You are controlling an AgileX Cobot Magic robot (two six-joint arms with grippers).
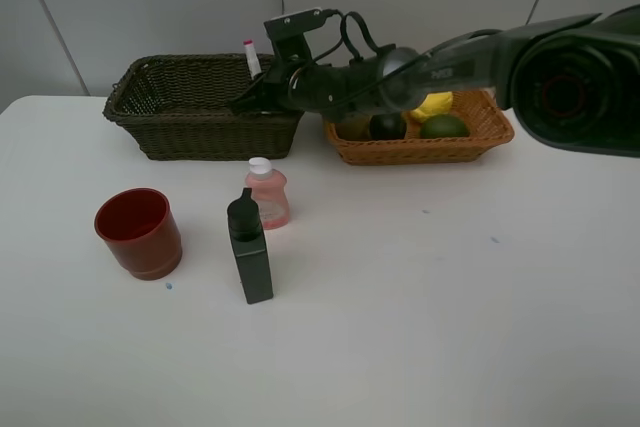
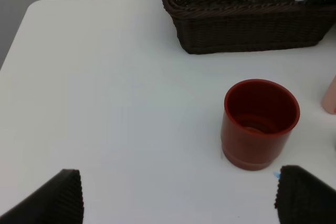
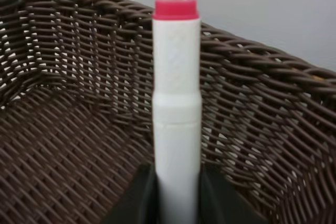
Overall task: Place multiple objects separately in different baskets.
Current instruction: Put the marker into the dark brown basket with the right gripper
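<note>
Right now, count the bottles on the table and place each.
2. The pink bottle stands in front of the dark basket; the dark green bottle stands nearer the camera, right of the red cup. None looks hidden.

The dark basket [image 1: 200, 125] and the tan basket [image 1: 420, 151] are woven of rough wicker. The cup [image 1: 140, 235] is seen as smooth, faintly glossy plastic; the marker [image 3: 176, 103] as finely textured white plastic. The desk [image 1: 450, 297] is finished matt and smooth.

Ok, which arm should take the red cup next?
Left. The left gripper is open, with the red cup standing upright and free just ahead of it. The right gripper is shut on the pink-tipped marker over the dark wicker basket.
</note>
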